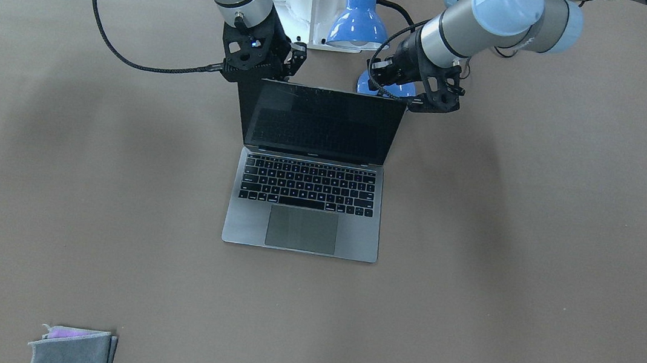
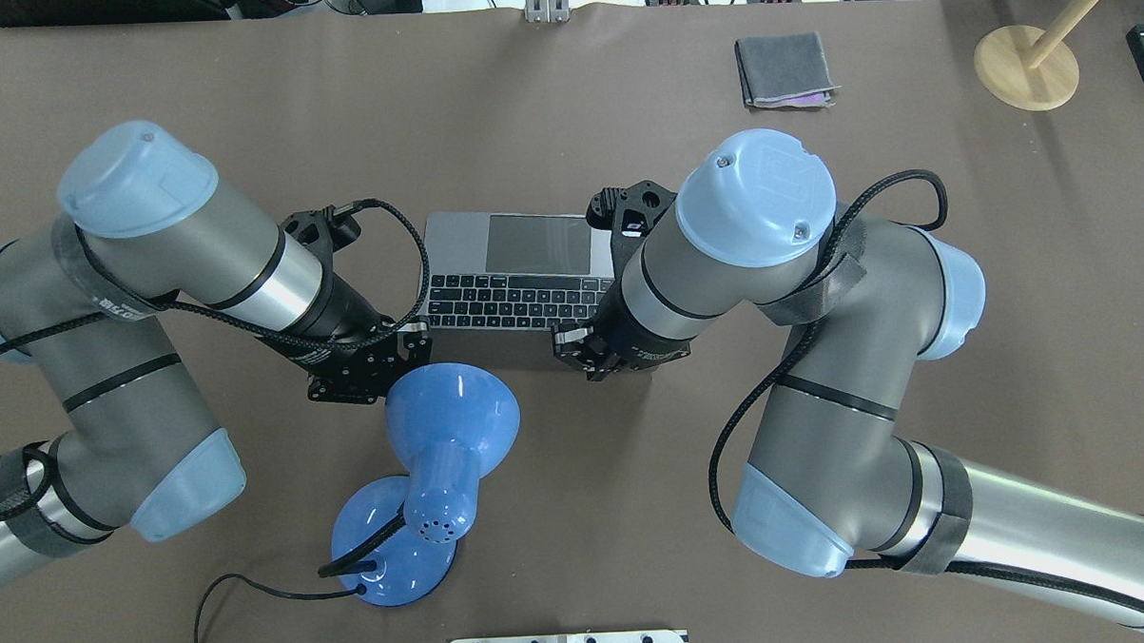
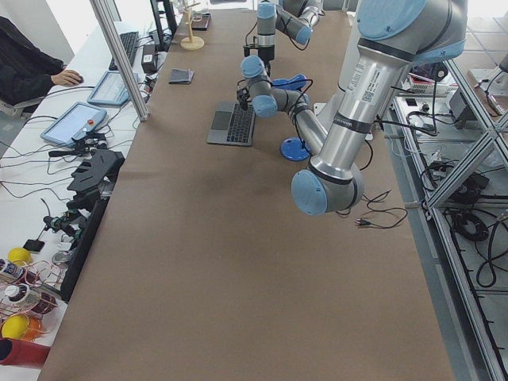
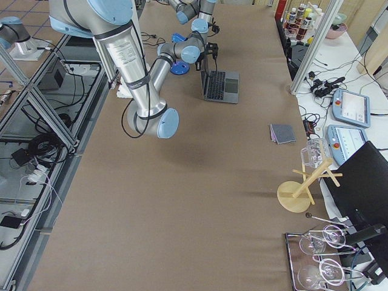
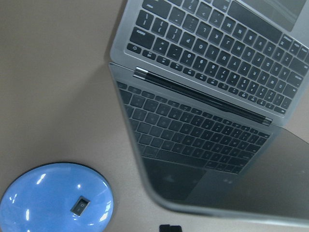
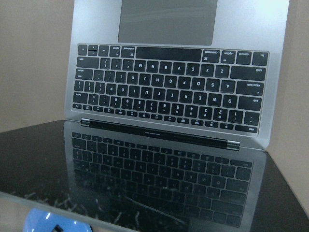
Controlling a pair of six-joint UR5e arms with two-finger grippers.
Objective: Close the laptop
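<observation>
Mid-bench (image 1: 534,260), nearer the edge opposite the robot, your laptop (image 1: 303,228) sat open, hinge parallel to that edge. You had the right pincer (image 1: 291,65) and left pincer (image 1: 415,100) just behind the lid's top corners, equally near. Spread or pressed together? The left, pressed together; the right, couldn't tell.

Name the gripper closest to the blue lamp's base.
The left gripper, at the laptop corner beside the lamp base; the right gripper is at the opposite corner.

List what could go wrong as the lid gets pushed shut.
The left gripper and right gripper sit by the laptop lid's top corners: uneven pushing might twist the hinge. The lamp stands just behind the lid, so an arm may knock it. Nothing braces the base; it could slide.
</observation>
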